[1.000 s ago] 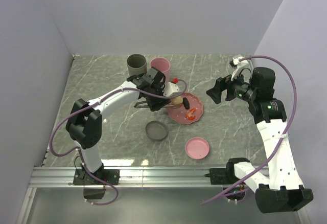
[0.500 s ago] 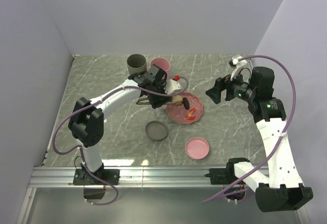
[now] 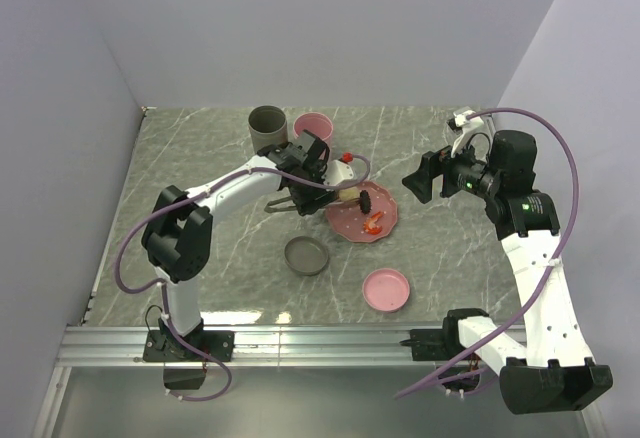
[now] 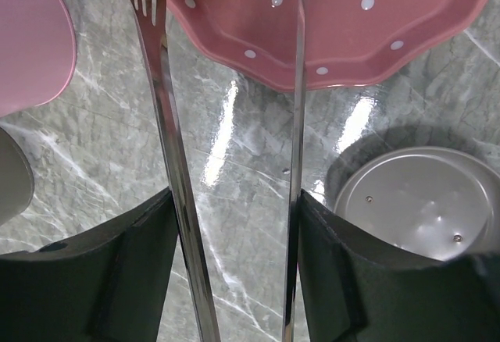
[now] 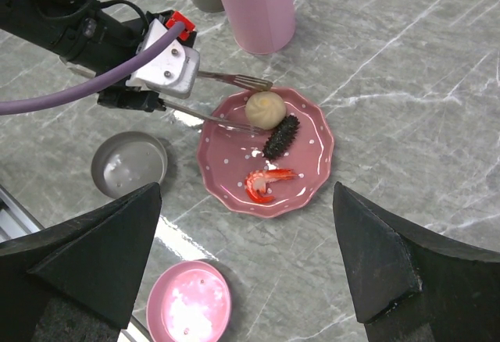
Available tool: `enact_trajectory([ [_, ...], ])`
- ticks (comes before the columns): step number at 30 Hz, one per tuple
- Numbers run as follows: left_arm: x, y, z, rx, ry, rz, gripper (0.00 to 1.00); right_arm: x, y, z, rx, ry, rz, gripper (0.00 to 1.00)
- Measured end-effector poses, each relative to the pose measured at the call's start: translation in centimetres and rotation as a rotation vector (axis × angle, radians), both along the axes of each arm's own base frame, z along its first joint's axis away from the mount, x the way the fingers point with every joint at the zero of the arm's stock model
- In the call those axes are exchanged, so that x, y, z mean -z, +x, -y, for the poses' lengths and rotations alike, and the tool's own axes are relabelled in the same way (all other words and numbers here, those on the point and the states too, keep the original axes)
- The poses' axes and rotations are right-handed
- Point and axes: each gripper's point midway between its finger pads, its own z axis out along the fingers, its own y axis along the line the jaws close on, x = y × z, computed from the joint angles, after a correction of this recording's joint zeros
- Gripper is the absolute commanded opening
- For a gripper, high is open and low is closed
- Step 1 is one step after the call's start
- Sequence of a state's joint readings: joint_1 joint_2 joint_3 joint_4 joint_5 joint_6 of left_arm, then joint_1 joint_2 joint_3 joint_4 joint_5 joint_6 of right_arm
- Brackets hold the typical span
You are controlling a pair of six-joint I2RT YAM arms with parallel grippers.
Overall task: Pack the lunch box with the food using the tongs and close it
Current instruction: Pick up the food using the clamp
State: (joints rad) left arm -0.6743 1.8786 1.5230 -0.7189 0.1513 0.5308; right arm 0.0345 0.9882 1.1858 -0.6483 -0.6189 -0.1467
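Observation:
My left gripper [image 3: 302,180] is shut on the tongs [image 4: 168,162], one slim metal arm pressed against each finger. The tong tips reach over the rim of the pink scalloped plate [image 5: 308,174] and straddle the beige ball [image 5: 266,110]; the forked tip touches it, and a gap shows at the other arm. On the plate, a dark brown oblong piece [image 5: 281,135] lies beside the ball, with a red-orange shrimp [image 5: 264,182] nearer the front. The lunch box cups, grey [image 3: 267,123] and pink [image 3: 313,128], stand behind the plate. My right gripper [image 3: 420,178] hovers open, high above the plate's right side.
A grey lid [image 3: 306,256] lies in front of the plate on the marble table and a pink lid [image 3: 385,289] lies nearer the front right. White walls close in the table at the back and on both sides. A purple cable loops beside each arm.
My left wrist has shifted slightly down and turned, with the tongs still held and their tips still at the beige ball. The right arm has not moved.

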Motion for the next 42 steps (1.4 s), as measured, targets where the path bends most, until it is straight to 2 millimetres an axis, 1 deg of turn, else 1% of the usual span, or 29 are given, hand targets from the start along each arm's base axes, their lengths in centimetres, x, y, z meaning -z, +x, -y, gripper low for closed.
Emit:
enact_trajectory([
  [7,0.0,0.3,-0.2,-0.008,0.01,0.012,0.63,0.0,0.0,0.0,-0.003,0.001,-0.001,0.97],
  [12,-0.1,0.7,-0.2,-0.016,0.013,0.03,0.64,0.0,0.0,0.0,-0.003,0.001,-0.001,0.97],
  [15,-0.1,0.8,-0.1,-0.018,0.011,0.037,0.62,0.1,0.0,0.0,-0.003,0.001,-0.002,0.97],
  [24,0.0,0.7,-0.2,-0.011,0.017,0.032,0.61,0.0,0.0,0.0,-0.004,-0.001,0.0,0.97],
  [34,0.0,-0.3,1.0,0.023,0.028,0.042,0.6,0.0,0.0,0.0,-0.004,-0.001,0.0,0.97],
  [42,0.0,-0.4,1.1,0.027,0.028,0.043,0.58,0.0,0.0,0.0,-0.004,-0.001,0.0,0.97],
])
